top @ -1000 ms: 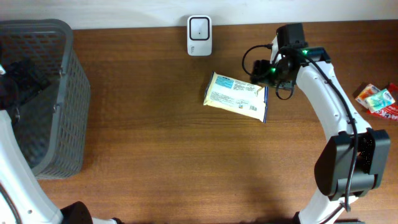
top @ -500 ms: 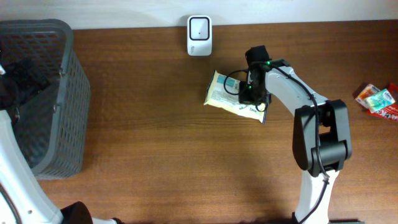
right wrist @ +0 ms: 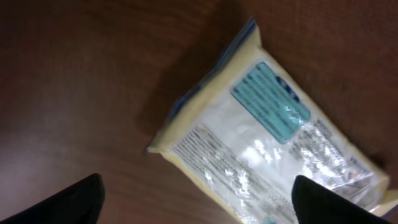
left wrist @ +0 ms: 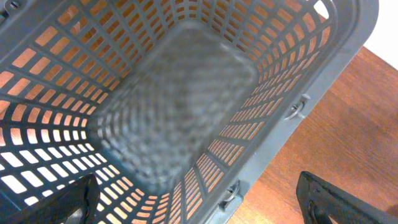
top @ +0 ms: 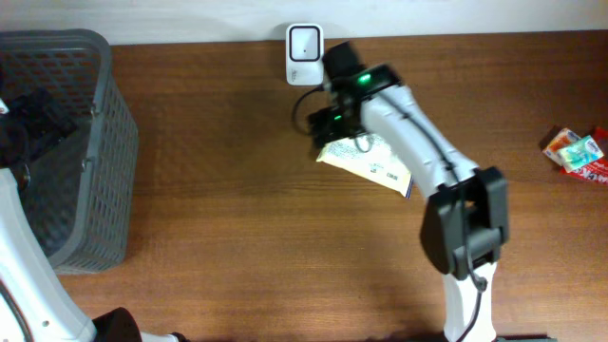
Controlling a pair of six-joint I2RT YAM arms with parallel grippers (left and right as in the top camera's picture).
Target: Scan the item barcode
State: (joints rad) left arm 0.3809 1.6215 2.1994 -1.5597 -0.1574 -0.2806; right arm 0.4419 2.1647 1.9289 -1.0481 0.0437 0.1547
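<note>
While the right gripper (right wrist: 200, 198) hovers spread-fingered, the packet (top: 369, 163) lies on the table (top: 237, 218), just short of the scanner (top: 304, 43).
Packet directly under its fingers (right wrist: 74, 199), long axis diagonal; right arm far nearer. Left gripper (left wrist: 199, 202), also spread, hangs over the basket (left wrist: 311, 56).

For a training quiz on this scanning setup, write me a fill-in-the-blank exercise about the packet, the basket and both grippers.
1. The packet lying below the right gripper is mostly ___ in colour.
2. The right gripper's jaws are ___, gripping nothing.
3. The basket beneath the open left gripper is ___ in colour.
Missing words: yellow; open; grey.
</note>
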